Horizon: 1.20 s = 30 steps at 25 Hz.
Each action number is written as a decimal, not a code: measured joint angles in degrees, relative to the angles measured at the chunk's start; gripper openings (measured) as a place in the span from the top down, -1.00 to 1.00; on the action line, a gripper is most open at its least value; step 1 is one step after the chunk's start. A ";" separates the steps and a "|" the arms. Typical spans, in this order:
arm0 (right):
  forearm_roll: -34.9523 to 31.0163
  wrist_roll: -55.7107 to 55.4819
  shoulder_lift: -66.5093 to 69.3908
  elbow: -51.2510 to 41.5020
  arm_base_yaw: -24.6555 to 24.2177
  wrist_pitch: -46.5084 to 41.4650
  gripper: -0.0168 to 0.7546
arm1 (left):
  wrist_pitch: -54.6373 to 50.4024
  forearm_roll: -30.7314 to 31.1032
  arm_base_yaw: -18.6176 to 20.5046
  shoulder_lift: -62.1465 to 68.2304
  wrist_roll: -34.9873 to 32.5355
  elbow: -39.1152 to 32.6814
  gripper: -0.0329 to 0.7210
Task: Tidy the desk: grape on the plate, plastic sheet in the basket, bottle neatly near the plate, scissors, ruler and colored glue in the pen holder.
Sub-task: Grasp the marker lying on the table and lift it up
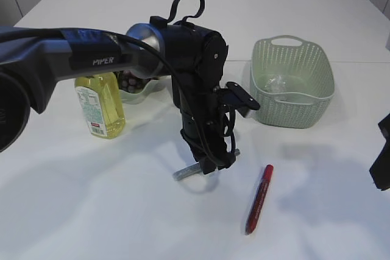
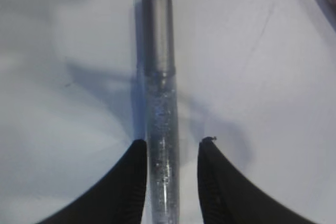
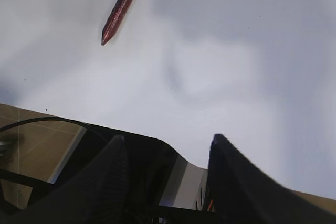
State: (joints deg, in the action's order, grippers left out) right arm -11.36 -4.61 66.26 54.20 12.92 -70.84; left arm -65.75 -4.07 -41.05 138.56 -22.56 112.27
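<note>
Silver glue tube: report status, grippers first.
Left gripper open, straddling the silver glue tube lying on the table. Right gripper open, holding nothing. Red glue pen lies apart; nothing blocking.

My left gripper (image 2: 170,182) is black, and between its fingers lies a clear glue tube (image 2: 160,108) flecked with silver glitter under a plain grey cap. My arm's casing is black and dark grey with white lettering. The red glue pen (image 1: 259,199) shows a dark sparkle along its body. The basket (image 1: 292,83) is pale sage green with a woven perforated pattern. The bottle (image 1: 100,105) holds yellow liquid behind a white, green and red label. The table (image 1: 122,211) is white
</note>
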 joint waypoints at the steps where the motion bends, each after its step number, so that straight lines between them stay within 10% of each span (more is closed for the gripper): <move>1: 0.00 0.00 0.00 0.00 0.00 0.00 -0.07 | 0.00 0.10 0.00 0.04 0.00 0.00 0.26; 30: 0.00 0.58 0.00 0.00 0.00 0.00 -0.07 | 0.56 0.77 0.00 1.04 0.00 0.00 0.27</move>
State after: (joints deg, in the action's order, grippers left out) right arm -11.36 -4.03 66.26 54.20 12.92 -70.84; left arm -65.19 -3.31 -41.05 139.61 -22.56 112.27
